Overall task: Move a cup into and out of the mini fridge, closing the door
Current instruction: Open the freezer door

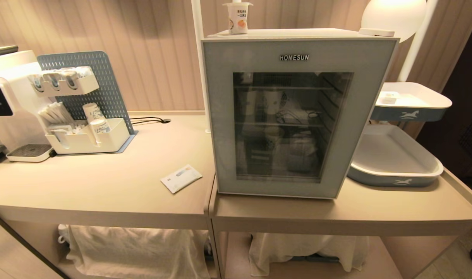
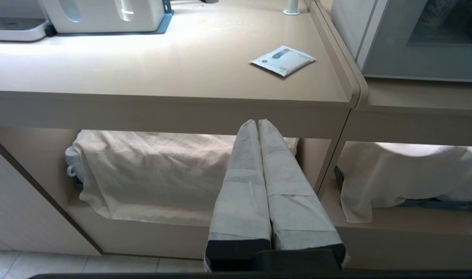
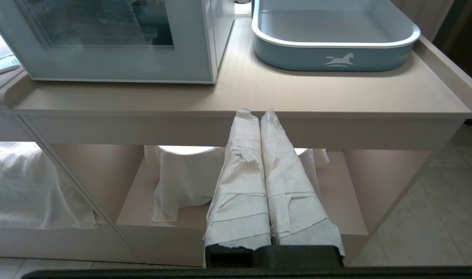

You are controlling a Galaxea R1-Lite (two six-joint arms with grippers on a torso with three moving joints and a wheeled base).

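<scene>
The small white cup with an orange fruit picture stands on top of the mini fridge, near its left back corner. The fridge's door, grey-blue with a dark glass window and HOMESUN lettering, is closed; the door also shows in the right wrist view. Neither arm appears in the head view. My left gripper hangs low before the counter's front edge, its tape-wrapped fingers pressed together and empty. In the same way my right gripper is shut and empty below the counter edge, right of the fridge.
A water dispenser and a pegboard organiser with paper cups stand at the left. A white packet lies on the counter. Two blue-white trays sit right of the fridge. Cloth covers the lower shelves.
</scene>
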